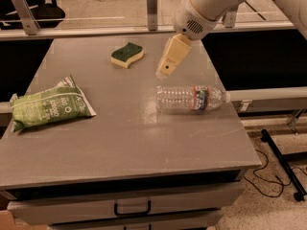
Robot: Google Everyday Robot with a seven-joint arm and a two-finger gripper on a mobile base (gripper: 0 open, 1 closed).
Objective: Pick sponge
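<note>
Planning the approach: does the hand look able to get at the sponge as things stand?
Probably yes. The hand hangs just beside the sponge, nothing between them; the bottle and snack bag lie nearer the front, off that path.

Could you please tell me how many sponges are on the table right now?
1. The sponge lies near the far edge of the table; the gripper hangs above the table just to its right, beyond the bottle. None appears hidden.

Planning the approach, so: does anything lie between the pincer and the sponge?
No. The camera view shows only bare grey tabletop between the cream-coloured pincer, hovering above it, and the small green-topped yellow foam sponge.
</note>
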